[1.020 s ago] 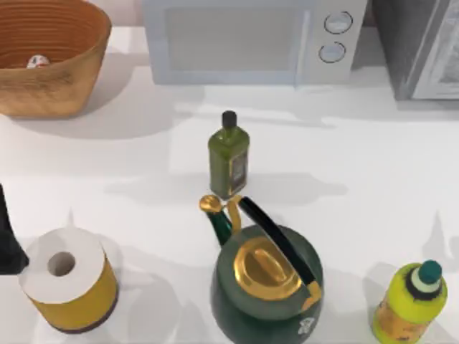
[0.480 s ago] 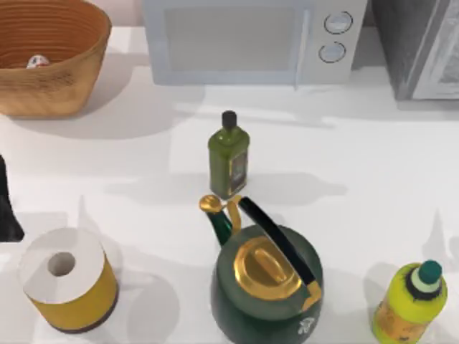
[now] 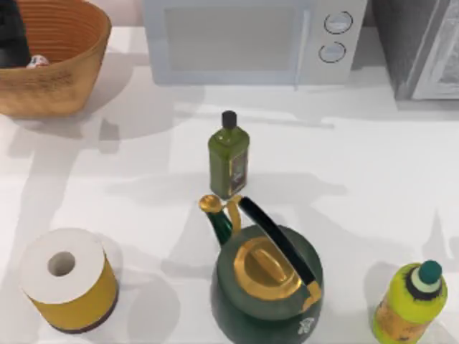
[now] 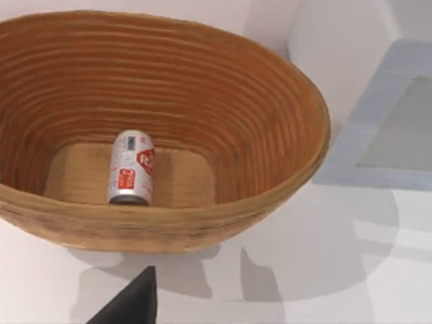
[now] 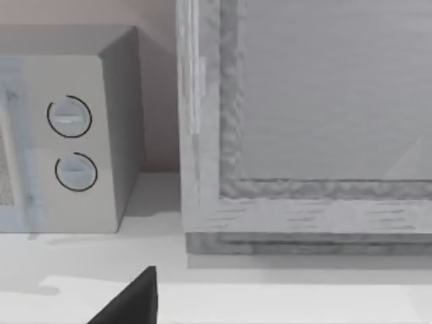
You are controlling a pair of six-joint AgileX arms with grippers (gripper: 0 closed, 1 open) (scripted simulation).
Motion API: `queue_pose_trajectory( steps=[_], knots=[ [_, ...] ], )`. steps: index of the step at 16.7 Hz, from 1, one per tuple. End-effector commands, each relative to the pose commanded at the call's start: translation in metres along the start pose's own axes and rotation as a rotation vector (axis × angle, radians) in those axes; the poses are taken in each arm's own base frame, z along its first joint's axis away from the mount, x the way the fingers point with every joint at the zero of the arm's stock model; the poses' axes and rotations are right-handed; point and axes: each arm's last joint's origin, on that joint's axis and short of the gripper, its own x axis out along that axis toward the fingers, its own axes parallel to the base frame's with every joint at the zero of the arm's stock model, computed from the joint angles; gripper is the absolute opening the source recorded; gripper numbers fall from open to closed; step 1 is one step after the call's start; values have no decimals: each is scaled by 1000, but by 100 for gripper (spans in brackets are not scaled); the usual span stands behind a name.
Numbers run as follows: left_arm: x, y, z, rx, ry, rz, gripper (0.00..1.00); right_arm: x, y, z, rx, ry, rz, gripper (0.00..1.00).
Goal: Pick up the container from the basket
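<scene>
Down in the basket (image 4: 297, 101) the can (image 4: 131, 167) lies sideways, probably light and slick; best pinched across its middle. Left gripper (image 3: 13, 32) hangs above, claw state unclear.

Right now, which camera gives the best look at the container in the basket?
The left wrist view: the container lies on its side on the basket floor, fully exposed, red markings visible. In the top view just a sliver peeks over the near rim beside the left arm. The right wrist view faces the microwave.

No legible text on anything
</scene>
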Motion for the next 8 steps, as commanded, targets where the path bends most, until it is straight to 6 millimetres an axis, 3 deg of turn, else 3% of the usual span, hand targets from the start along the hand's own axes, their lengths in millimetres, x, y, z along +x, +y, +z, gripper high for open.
queue_pose_trajectory(
  steps=[3,6,8],
  knots=[
    [64,11,33,3,148,50,100,0,0,0,0,0,0,100],
    [117,29,42,24,275,125,100,0,0,0,0,0,0,100],
    [138,39,49,37,324,165,100,0,0,0,0,0,0,100]
  ],
)
